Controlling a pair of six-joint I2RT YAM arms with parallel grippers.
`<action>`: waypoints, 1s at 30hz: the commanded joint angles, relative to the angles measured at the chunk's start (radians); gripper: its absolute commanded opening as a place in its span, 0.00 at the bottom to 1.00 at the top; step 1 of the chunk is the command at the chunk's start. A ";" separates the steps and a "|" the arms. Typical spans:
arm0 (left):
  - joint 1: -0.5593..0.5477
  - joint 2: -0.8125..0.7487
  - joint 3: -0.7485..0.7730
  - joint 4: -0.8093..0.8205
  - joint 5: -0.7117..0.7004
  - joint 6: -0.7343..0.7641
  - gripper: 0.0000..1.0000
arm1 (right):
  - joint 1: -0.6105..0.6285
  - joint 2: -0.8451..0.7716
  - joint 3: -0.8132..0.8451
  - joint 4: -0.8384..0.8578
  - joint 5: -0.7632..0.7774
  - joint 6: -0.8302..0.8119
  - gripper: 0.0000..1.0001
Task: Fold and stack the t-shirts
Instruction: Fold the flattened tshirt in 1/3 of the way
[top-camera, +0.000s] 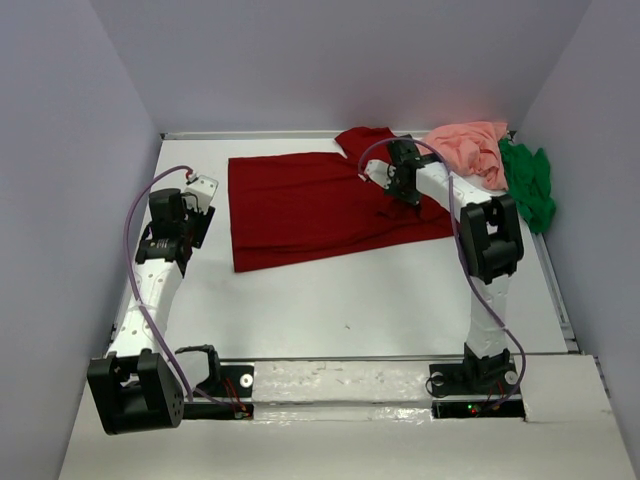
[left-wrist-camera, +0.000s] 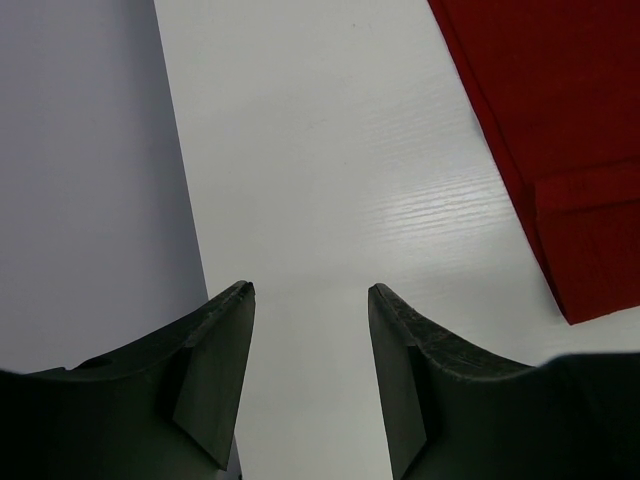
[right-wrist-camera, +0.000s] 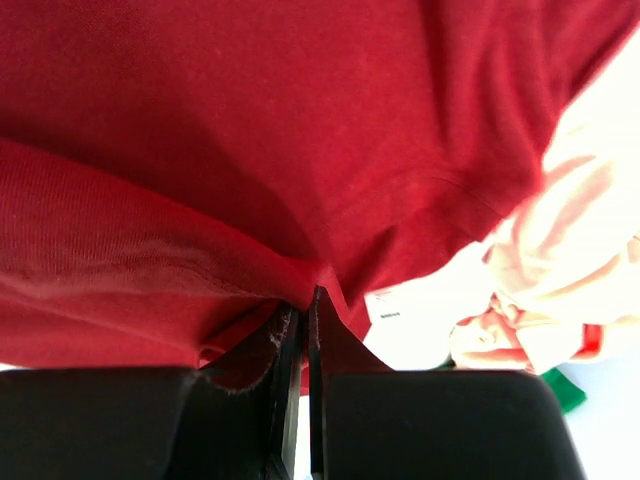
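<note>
This looks like a robotics lab test cell. A white table fills the middle of the frame, boxed in at left, right and top by plain pale grey panels. Along the bottom edge, a left arm and a right arm are bolted to a white mounting strip. Purple cables loop off them, and small indicator lights glow at the lower-right base.

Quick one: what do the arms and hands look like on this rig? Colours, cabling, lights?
The left arm and right arm have white links with boxy black joint housings. A purple cable loops along each. The left hand and right hand have dark, wedge-shaped fingers. Small red and green lights glow at the right base.
</note>
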 joint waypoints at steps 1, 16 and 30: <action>-0.008 -0.004 0.033 0.013 0.009 -0.004 0.61 | 0.000 0.035 0.066 0.022 0.032 0.018 0.00; -0.011 0.011 0.039 0.013 0.009 -0.007 0.61 | -0.009 0.145 0.205 0.033 0.078 0.037 0.00; -0.019 0.022 0.045 0.010 0.009 -0.007 0.61 | -0.018 0.199 0.261 0.042 0.099 0.033 0.00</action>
